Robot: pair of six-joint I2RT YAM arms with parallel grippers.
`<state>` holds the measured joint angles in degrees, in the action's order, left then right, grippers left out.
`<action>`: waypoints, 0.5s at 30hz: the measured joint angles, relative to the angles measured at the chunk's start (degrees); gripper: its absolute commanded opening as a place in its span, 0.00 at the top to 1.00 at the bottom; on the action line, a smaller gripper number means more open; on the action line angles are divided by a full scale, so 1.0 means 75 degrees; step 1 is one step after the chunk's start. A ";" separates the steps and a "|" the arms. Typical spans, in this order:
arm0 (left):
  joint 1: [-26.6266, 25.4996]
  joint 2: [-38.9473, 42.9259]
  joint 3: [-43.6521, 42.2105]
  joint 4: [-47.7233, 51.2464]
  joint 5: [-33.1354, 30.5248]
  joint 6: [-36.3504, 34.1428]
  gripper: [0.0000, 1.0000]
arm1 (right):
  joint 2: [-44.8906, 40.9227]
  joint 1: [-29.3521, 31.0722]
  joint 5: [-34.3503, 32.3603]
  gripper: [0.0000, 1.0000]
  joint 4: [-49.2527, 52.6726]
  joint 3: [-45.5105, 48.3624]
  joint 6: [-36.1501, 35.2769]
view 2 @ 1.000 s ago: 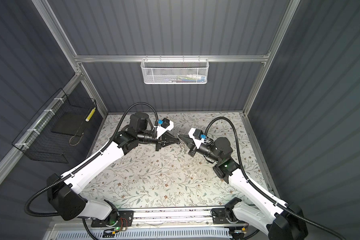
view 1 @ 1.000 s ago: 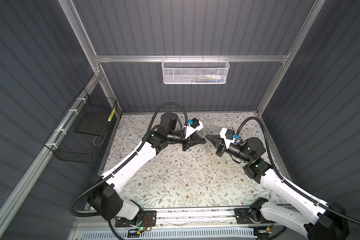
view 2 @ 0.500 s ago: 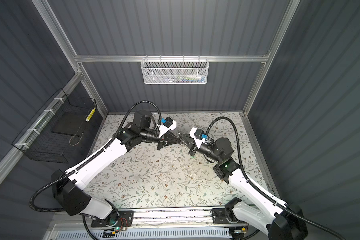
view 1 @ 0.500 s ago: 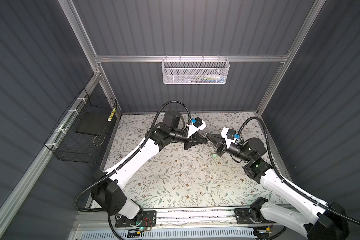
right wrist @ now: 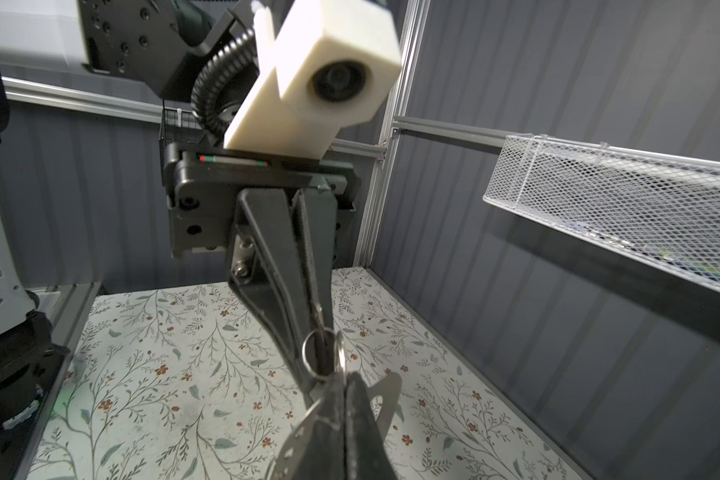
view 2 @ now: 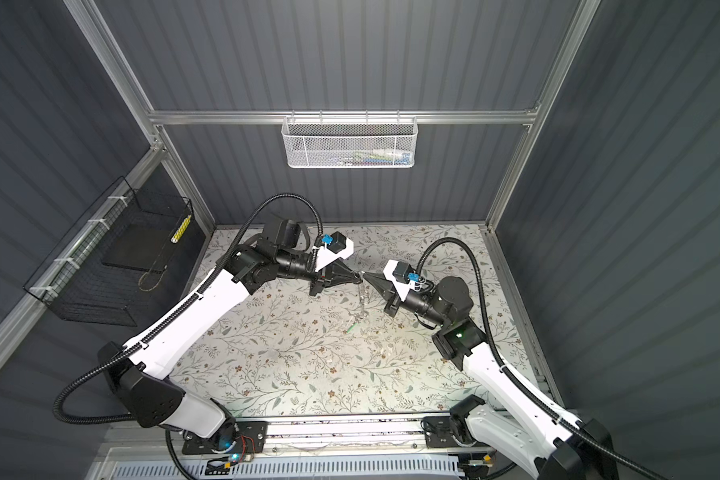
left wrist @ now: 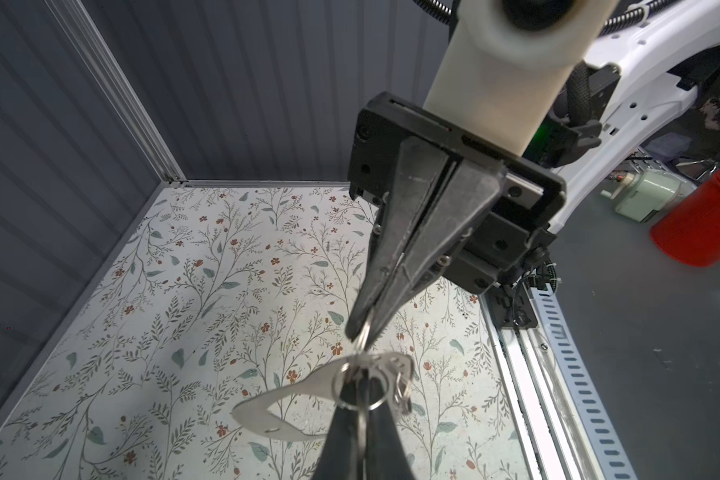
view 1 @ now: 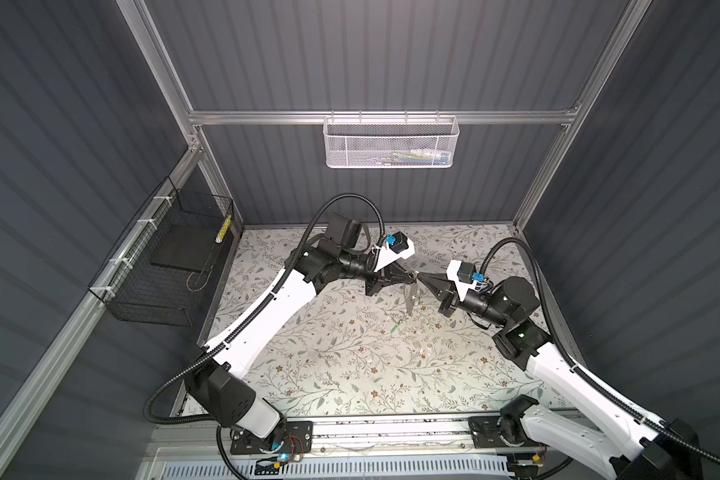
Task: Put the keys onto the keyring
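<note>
**Item: keyring, held aloft between two end effectors**

Position: far-centre of the scene, clear above the floral tabletop [view 1: 350, 365].

Left end effector [view 1: 411, 274] [view 2: 357, 277]: reaches in from the left. Its fingers are pressed together, tip almost touching the opposite tip. In the left wrist view a round second ring [left wrist: 336, 384] sits at its tip [left wrist: 358, 386]. Whether it pinches that ring or the plate cannot be told.

Right end effector [view 1: 420, 276] [view 2: 365, 276]: reaches in from the right. Its fingers are pressed together, pinching a thin ring [left wrist: 363, 338] seen edge-on at its tip [left wrist: 360, 328]. The same ring [right wrist: 340, 353] shows just past its own tip [right wrist: 344, 380] in the right wrist view.

Keyring [view 1: 409, 301] [view 2: 362, 299]: a flat grey plate with a long cutout. It hangs downward from the point where the two tips meet, off the tabletop. Its upper end [left wrist: 304, 387] lies against both rings, with small clips [left wrist: 402, 392] beside them. Part of the plate [right wrist: 393, 384] shows behind the right fingers.

Keys: neither can be identified for sure. A small green streak [view 1: 395, 329] [view 2: 351, 329] shows just nearer than the hanging plate. It is too small to tell what it is.

Fixtures: a white mesh basket [view 1: 391, 143] on the far wall and a black wire basket [view 1: 163, 266] on the left wall.
</note>
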<state>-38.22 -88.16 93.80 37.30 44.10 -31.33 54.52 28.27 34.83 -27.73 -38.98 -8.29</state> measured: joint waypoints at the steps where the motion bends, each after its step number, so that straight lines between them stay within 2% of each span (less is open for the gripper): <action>1: 0.0000 -0.0015 0.0050 0.0108 -0.0035 -0.0070 1.00 | -0.0015 -0.0020 0.0052 1.00 0.0047 0.0000 -0.0015; 15: -0.0064 -0.0536 0.1020 0.1775 -0.0804 -0.1008 1.00 | -0.0093 -0.0114 0.0277 1.00 0.1550 -0.0245 -0.0810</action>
<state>-38.70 -92.18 101.45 50.61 38.06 -38.89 53.82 27.42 36.91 -16.10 -40.82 -14.37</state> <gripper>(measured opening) 0.065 0.049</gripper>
